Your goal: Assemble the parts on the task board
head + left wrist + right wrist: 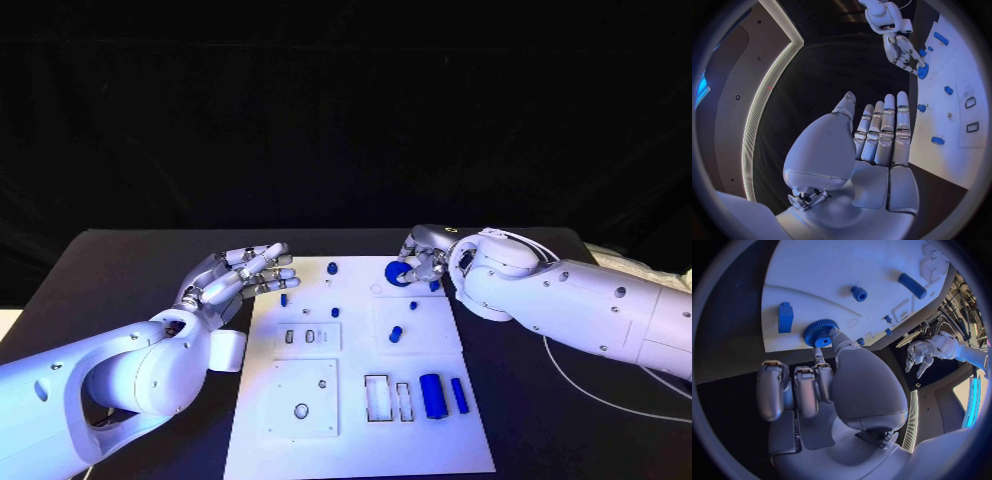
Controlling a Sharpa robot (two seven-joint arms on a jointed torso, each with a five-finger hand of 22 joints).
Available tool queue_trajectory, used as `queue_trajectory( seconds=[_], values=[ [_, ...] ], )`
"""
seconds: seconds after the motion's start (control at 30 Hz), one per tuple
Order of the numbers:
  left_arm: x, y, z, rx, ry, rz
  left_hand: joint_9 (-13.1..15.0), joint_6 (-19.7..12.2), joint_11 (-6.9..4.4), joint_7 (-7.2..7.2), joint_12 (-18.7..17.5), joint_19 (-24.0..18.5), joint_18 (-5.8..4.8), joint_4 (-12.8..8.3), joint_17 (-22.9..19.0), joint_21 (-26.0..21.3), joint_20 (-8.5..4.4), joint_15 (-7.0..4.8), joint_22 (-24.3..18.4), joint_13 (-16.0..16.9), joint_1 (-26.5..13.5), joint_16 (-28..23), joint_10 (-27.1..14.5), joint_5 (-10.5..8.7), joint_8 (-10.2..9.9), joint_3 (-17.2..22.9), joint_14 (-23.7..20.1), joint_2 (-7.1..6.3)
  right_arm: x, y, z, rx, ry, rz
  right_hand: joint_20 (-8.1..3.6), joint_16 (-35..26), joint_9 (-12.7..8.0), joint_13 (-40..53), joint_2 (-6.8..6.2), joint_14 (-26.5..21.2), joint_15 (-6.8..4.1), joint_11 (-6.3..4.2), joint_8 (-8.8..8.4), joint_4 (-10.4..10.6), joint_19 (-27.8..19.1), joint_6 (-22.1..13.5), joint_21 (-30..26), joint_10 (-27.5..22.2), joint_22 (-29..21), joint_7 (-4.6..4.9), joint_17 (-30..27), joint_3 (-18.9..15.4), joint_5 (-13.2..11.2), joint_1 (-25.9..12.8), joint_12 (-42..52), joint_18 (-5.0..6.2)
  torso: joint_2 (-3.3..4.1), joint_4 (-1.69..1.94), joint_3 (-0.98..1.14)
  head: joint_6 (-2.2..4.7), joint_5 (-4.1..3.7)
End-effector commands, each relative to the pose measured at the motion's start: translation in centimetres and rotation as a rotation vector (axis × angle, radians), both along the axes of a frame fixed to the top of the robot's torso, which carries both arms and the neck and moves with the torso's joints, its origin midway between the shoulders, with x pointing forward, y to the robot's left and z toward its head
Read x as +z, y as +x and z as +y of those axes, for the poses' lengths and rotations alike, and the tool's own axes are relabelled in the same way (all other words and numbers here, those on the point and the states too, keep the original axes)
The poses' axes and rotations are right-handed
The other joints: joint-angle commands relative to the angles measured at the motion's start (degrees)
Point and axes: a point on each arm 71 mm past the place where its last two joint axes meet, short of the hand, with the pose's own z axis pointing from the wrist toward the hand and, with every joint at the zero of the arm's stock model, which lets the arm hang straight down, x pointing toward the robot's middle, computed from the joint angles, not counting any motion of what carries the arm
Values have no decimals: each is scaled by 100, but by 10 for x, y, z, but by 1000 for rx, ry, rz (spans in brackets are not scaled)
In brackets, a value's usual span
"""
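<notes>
Black table, white task board: my right hand pinches blue gear at far edge; left hand spread, empty. Several parts lie loose; early stage.

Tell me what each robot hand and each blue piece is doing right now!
Left robot hand: open, holding nothing, raised beside the board.
Right robot hand: fingers on the blue gear.
Blue gear: lying flat at the board's far edge.
Big blue cylinder: lying on its side on the board.
Blue bar: lying flat beside the cylinder.
White board: flat on the table.
</notes>
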Motion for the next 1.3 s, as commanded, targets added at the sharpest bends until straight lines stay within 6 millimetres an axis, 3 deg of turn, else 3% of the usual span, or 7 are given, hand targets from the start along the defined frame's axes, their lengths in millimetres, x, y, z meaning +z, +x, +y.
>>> queue_trajectory(
  seconds=[0.03, 0.27, 0.53, 0.8, 1.07, 1.3],
  values=[
    [1, 0, -2, -23, -14, -4, -5, -21, 9, 2, -15, -5, 68, -44, 5, -36, 23, 8, -5, -6, 15, -27, -12, 14, -16, 0, -15, 38, -1, 0, 0, 0, -27, -3, 3, 35, 10, 798, 16, 513, 36, -3, 34, -24, 26, 65, 42, 201, 7, -2, 1066, 33, 18, 58, 36, -65, 2, 2, -2, -4, -4],
    [1, 0, -2, -24, -14, -1, -4, -21, 8, -1, -19, -4, 68, -54, 8, -38, 24, 8, -7, -6, 22, -31, -11, 11, -19, 1, -13, 42, -4, -1, 2, 24, -90, -9, -8, 47, 39, 913, 87, 516, 12, -34, 113, -226, 38, 276, 72, 252, 63, -37, 1091, 221, -152, 316, 141, -73, 5, 10, -2, -34, -3],
    [1, -1, -3, -25, -14, -1, -4, -21, 8, -1, -19, -4, 68, -54, 8, -38, 24, 8, -7, -6, 22, -31, -11, 11, -19, 1, -13, 42, -8, -6, 10, 58, -122, -31, -50, 51, 92, 1065, 125, 517, -49, -116, 228, -285, 51, 591, 96, 351, 109, -139, 1103, 347, -213, 319, 305, -80, 6, 6, -3, -53, 7],
    [1, -1, -2, -25, -14, -1, -4, -21, 8, -1, -19, -4, 68, -54, 8, -38, 24, 8, -7, -6, 22, -31, -11, 11, -19, 1, -13, 42, 1, -12, 20, 63, -47, -138, -122, 59, 108, 1198, 247, 522, -114, -187, 226, -206, 111, 750, 161, 441, 240, -215, 1123, 496, 194, 121, 449, -106, 2, 19, -10, -48, -5],
    [1, 1, -1, -20, -11, 0, -4, -21, 8, -1, -19, -4, 68, -54, 8, -38, 24, 8, -7, -6, 22, -31, -11, 11, -19, 1, -13, 42, 13, -25, 44, 114, 56, -223, -148, 55, 115, 1203, 286, 520, -138, -210, 202, -224, 129, 791, 181, 444, 279, -239, 1114, 607, 381, 76, 446, -114, 3, 23, -6, -35, 53],
    [1, 0, -3, -25, -14, 0, -4, -22, 8, -1, -24, -1, 69, -63, 12, -40, 23, 7, -9, -6, 27, -37, -14, 8, -24, 2, -9, 51, 16, -32, 77, 177, 83, -223, -153, 51, 116, 1197, 290, 518, -142, -212, 190, -236, 131, 799, 184, 438, 284, -239, 1104, 642, 357, 59, 434, -115, 9, 34, -13, -45, 69]
  ],
)
